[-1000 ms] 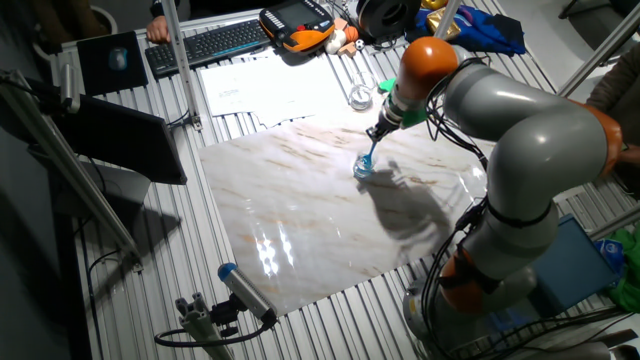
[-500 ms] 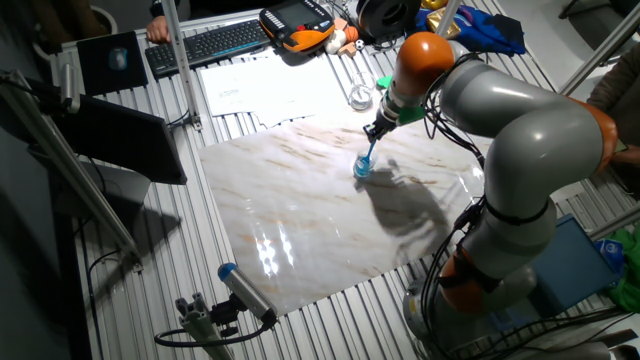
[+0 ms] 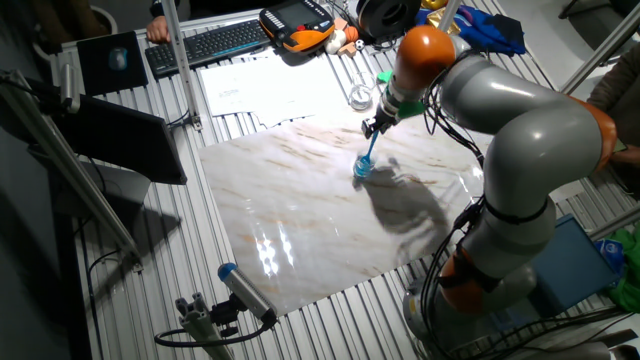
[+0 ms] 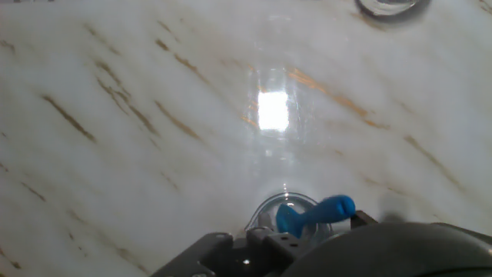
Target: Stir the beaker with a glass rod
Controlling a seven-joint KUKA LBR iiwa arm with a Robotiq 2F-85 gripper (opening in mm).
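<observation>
The beaker (image 3: 361, 168) is a tiny blue-tinted glass cup standing on the marble sheet (image 3: 300, 220). The glass rod (image 3: 369, 152) is a thin light-blue stick that slants up from inside the beaker to my gripper (image 3: 375, 130). The gripper is part open at the rod's top end, just above and right of the beaker. In the hand view the beaker's rim (image 4: 269, 211) shows at the bottom edge with the blue rod (image 4: 315, 214) across it; the fingers themselves are mostly hidden by the hand's dark body.
An untinted clear glass vessel (image 3: 360, 97) stands behind the marble sheet; its rim shows at the top of the hand view (image 4: 388, 6). Papers (image 3: 250, 88), a keyboard (image 3: 205, 42) and an orange pendant (image 3: 296, 25) lie at the back. A blue-tipped tool (image 3: 243, 290) lies near the front.
The wrist has shifted slightly left and back while the rod's lower end stays in the beaker. The beaker has not moved.
</observation>
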